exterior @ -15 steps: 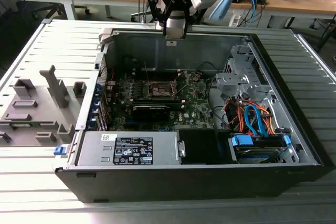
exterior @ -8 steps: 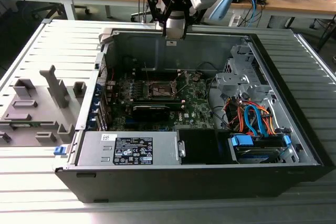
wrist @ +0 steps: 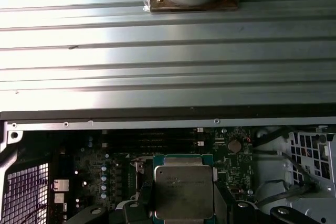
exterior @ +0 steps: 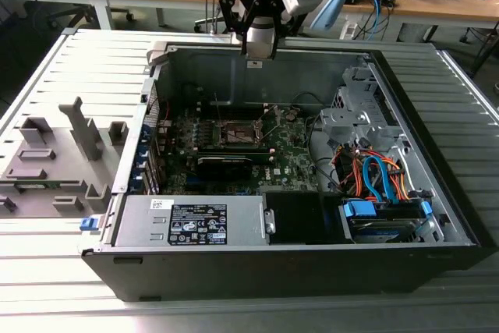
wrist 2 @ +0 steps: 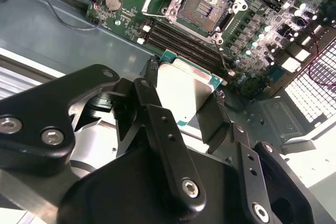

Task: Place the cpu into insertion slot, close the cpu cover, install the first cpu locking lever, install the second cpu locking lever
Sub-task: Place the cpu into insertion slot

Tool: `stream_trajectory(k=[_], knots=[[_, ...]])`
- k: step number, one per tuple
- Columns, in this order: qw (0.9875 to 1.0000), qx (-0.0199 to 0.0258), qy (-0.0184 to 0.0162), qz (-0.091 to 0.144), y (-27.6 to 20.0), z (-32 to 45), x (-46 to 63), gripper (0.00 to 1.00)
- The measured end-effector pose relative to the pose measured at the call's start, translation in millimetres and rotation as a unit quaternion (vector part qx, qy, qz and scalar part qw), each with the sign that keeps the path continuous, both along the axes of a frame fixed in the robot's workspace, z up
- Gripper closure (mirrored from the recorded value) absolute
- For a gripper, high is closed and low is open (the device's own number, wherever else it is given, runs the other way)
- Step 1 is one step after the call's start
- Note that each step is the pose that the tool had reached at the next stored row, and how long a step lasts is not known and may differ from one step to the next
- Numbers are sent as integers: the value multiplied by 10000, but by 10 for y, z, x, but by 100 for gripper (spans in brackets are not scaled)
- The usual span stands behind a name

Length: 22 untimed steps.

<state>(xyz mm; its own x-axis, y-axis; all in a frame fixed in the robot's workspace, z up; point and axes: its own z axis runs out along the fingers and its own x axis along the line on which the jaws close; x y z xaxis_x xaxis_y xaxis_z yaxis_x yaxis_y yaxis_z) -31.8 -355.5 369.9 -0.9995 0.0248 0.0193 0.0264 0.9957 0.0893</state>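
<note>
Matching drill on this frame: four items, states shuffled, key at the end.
Items
1. cpu
2. insertion slot
3. claw
4. coin cell

States
A. empty, contacts bare
B. round and silvery
C. gripped by two opposite edges, not seated
D. shut on the cpu

Pairs: 1-C, 2-A, 3-D, 4-B
</note>
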Motion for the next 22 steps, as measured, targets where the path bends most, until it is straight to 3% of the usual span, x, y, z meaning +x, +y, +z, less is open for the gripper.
stream_trajectory(k=[15,22], knots=[[10000,0,0,0,-29,-5,-1,46],[10000,0,0,0,-68,-8,-1,46]])
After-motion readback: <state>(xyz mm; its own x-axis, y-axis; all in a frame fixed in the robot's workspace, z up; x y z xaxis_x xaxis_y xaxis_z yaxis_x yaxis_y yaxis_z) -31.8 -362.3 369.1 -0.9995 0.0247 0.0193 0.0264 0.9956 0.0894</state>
